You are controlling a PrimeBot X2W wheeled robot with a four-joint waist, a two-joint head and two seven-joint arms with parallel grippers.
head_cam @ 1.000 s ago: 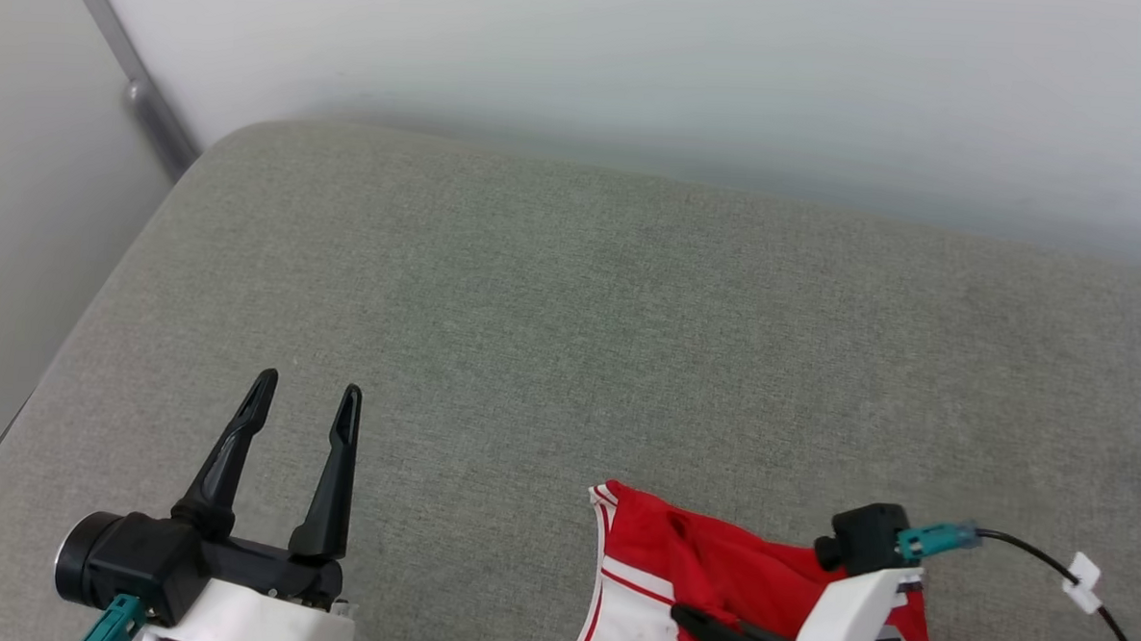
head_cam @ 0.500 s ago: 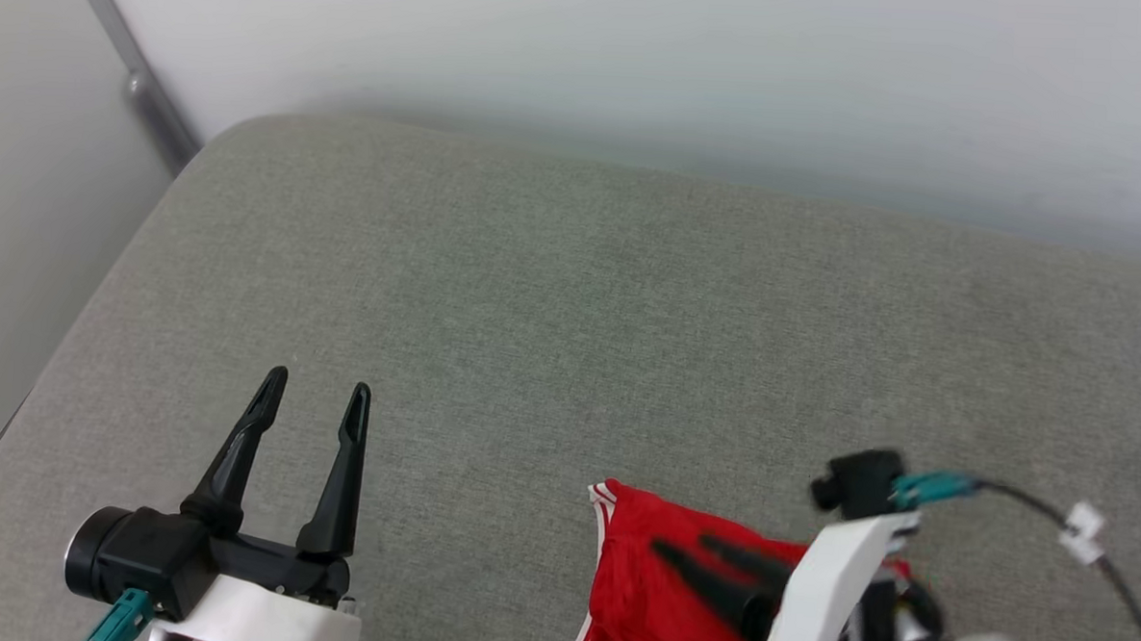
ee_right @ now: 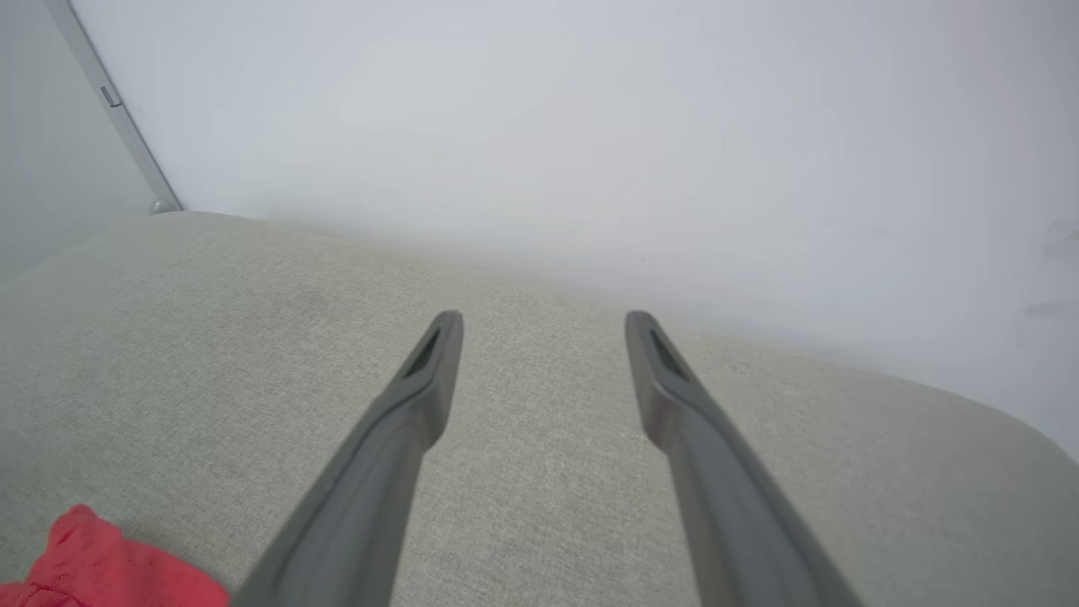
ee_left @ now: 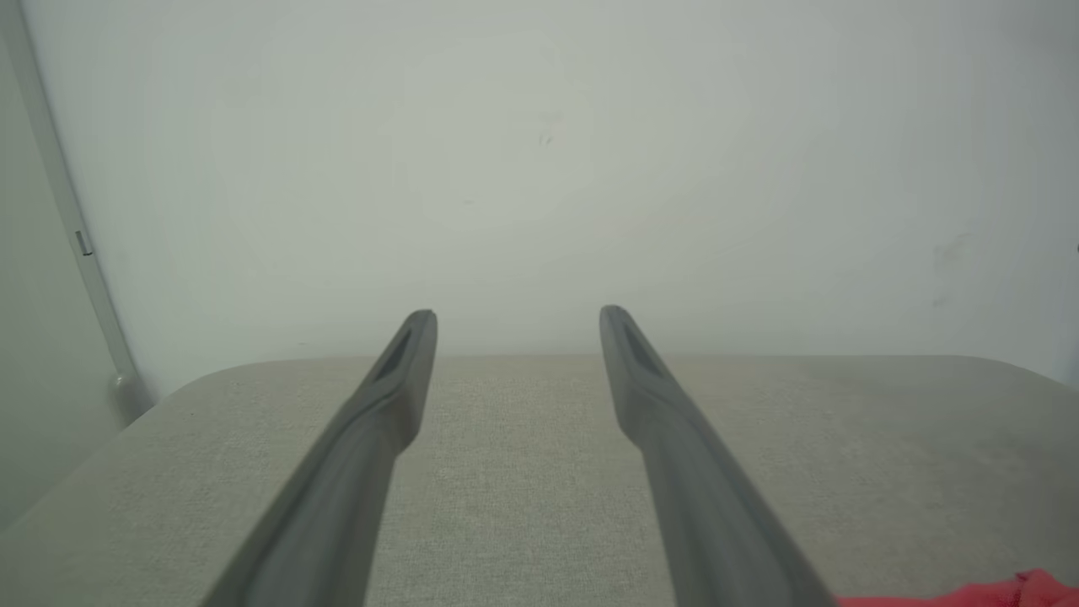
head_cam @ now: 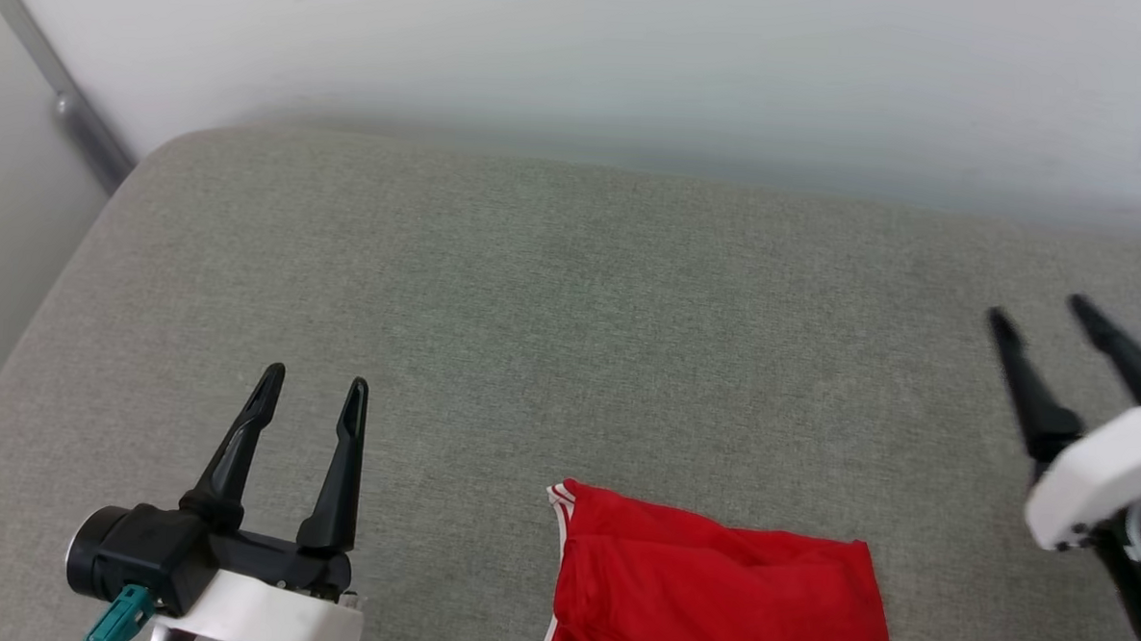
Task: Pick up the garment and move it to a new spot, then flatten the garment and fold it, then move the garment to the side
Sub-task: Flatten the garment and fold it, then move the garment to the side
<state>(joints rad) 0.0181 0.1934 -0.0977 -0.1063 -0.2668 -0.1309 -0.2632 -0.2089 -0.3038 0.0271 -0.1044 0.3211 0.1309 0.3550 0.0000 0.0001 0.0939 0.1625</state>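
The garment (head_cam: 712, 601) is red, with red-white striped trim at its left corner. It lies flat on the near part of the grey-green fabric cushion (head_cam: 570, 340), between the grippers and touching neither. A pale wall (head_cam: 639, 63) backs the cushion, and a metal rail (head_cam: 69, 111) runs along it at far left. Left gripper (head_cam: 317, 380): fingers spread, empty. Right gripper (head_cam: 1041, 313): fingers spread, empty.

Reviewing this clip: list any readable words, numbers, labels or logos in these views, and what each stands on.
None can be read. The garment shows plain red cloth with striped trim, no lettering in view. The left gripper, right gripper and grey cushion bear no visible markings.
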